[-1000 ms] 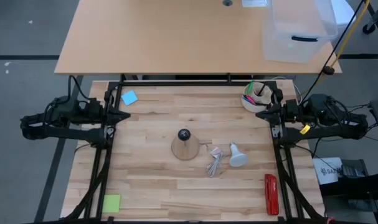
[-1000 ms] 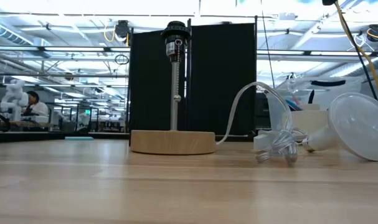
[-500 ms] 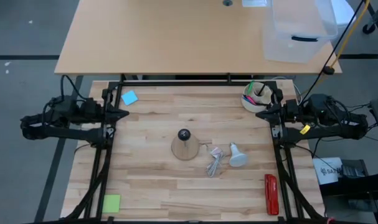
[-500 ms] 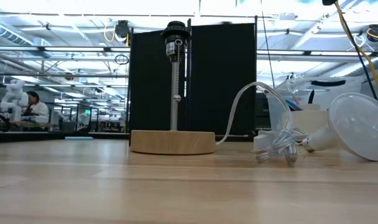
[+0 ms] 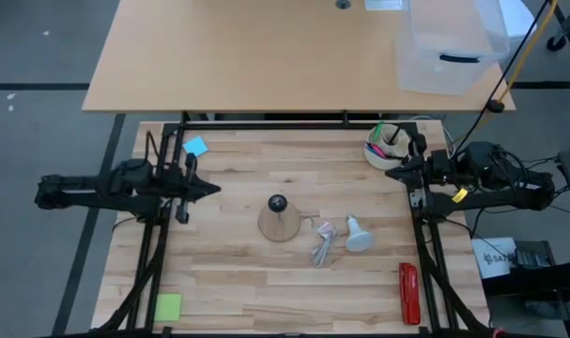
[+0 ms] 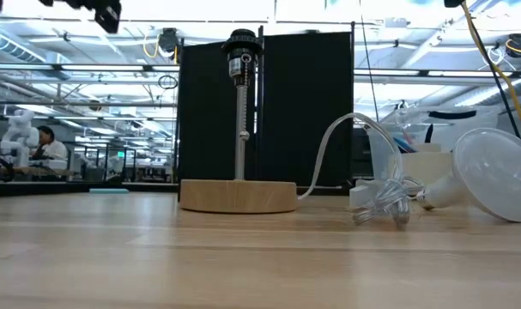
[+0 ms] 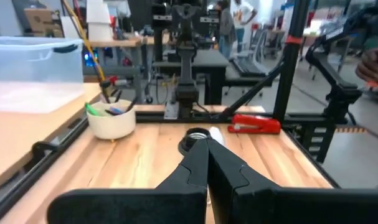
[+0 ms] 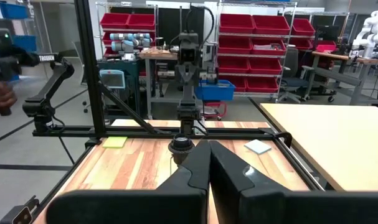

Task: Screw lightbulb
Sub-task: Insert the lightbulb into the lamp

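Lightbulb (image 5: 358,236) lies flat on desk (image 5: 228,282), screw end pointing away from the front edge; nearer the right claw (image 5: 393,171), clenched. Left claw (image 5: 209,188) clenched too, beyond the lamp base (image 5: 279,222).

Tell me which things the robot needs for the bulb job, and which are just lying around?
Needed: the lightbulb, the wooden lamp base, the left gripper.

Lying around: pen cup, red stapler, blue note, green note.
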Motion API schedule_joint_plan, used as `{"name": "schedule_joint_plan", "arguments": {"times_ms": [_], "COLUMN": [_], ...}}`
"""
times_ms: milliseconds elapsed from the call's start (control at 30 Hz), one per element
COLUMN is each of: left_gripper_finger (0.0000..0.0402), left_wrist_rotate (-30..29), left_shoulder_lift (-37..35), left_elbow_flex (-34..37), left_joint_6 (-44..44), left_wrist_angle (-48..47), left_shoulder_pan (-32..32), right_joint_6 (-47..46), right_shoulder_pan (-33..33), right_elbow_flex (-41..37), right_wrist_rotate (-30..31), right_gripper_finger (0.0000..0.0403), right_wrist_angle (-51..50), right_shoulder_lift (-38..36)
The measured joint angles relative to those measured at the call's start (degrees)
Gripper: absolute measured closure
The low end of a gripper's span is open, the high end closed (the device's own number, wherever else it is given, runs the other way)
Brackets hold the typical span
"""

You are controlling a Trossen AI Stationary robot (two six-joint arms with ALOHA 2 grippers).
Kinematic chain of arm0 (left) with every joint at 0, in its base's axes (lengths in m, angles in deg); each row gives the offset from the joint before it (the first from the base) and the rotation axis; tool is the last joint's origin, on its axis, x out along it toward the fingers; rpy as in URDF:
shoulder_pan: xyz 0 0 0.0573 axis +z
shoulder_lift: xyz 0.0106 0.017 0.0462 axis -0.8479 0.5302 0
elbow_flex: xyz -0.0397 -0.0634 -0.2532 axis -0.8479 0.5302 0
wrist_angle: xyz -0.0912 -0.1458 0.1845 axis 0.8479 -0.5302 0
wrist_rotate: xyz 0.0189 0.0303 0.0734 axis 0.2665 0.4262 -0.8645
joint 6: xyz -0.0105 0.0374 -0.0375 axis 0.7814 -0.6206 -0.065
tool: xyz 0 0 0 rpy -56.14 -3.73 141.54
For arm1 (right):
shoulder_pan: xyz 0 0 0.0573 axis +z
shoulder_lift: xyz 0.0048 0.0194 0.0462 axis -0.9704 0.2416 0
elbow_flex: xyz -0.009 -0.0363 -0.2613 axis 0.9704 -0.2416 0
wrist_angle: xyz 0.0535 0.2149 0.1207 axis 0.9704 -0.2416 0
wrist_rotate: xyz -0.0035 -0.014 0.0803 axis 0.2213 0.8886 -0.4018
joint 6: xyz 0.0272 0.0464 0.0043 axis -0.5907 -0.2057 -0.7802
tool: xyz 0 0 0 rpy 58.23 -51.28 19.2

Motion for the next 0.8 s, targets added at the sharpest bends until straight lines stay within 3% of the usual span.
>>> {"name": "schedule_joint_plan", "arguments": {"times_ms": [100,200,467,800], "left_gripper_finger": [0.0402,0.0401,0.0402,0.0401], "left_wrist_rotate": [0.8,0.9,5.2,1.6], "left_shoulder_lift": [-1.1,-2.5,-2.4,0.7], "left_elbow_flex": [4.7,9.7,19.3,23.2], "left_joint_6": [0.3,0.4,3.4,9.8], "left_wrist_angle": [4.6,9.2,29.0,30.1], "left_shoulder_pan": [0.0,0.0,0.0,0.0], "right_joint_6": [-1.0,-1.8,-4.5,-4.7], "right_shoulder_pan": [0.0,0.1,0.1,0.6], "right_elbow_flex": [0.0,-0.8,-11.2,-16.5], "right_wrist_rotate": [2.6,1.4,1.1,-0.4], "right_gripper_finger": [0.0403,0.0403,0.0403,0.0403], "right_wrist_angle": [3.6,3.8,14.1,24.4], "right_shoulder_lift": [0.0,0.3,4.8,12.6]}}
